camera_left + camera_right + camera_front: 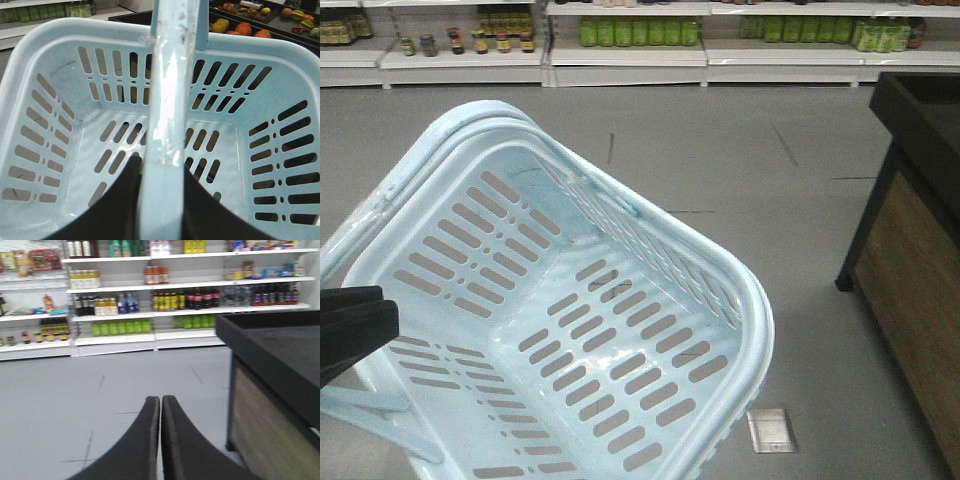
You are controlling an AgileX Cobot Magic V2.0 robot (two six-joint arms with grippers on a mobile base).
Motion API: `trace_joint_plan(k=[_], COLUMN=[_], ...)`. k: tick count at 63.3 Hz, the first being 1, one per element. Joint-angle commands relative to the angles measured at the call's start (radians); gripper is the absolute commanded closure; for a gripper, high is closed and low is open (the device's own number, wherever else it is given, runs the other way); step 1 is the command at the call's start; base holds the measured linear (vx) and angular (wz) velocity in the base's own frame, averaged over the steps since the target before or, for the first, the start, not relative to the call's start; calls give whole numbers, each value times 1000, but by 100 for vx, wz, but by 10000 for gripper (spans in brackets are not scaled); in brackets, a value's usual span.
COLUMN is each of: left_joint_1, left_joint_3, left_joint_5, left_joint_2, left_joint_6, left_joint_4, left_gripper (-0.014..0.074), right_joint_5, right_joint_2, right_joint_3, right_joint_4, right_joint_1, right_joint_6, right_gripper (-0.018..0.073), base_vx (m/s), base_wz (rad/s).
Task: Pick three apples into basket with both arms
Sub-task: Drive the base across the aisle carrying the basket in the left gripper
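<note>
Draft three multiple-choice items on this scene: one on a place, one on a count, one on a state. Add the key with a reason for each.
1. In the left wrist view, where is the fruit display relative to the basket?
A. Inside it
B. Beyond its far rim, at upper right
C. Under it, seen through the slots

2. How many items lie in the basket?
A. Three
B. One
C. None

3. What state is the right gripper in?
A. Shut, holding nothing
B. Wide open
C. Shut on a bottle

Key:
1 B, since the fruit shows past the rim in the top right corner.
2 C, since only the bare slotted bottom shows in both views of it.
3 A, since its two fingers meet with nothing between them.
</note>
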Motion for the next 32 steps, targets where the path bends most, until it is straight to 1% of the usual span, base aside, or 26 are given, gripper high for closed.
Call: trace_joint_plan(k=[1, 16, 32], left_joint_1=[-4, -4, -4], left_joint_3=[-26, -26, -26], left_joint_5=[-79, -75, -75], left_joint_2=[-2, -2, -2], left_joint_6=[-11, -11, -11], left_joint_4=[-51, -51, -51], left_gripper=[602, 603, 603], right_joint_5=[-72, -72, -72], right_joint_2=[-12, -12, -12], right_joint_3=[12, 12, 12], right_joint_4=[-12, -12, -12], right_joint_1=[-6, -6, -6], right_joint_6=[-7, -7, -7], right_gripper=[564, 564, 564], base_vx=[8, 11, 13], base_wz=[54, 49, 36])
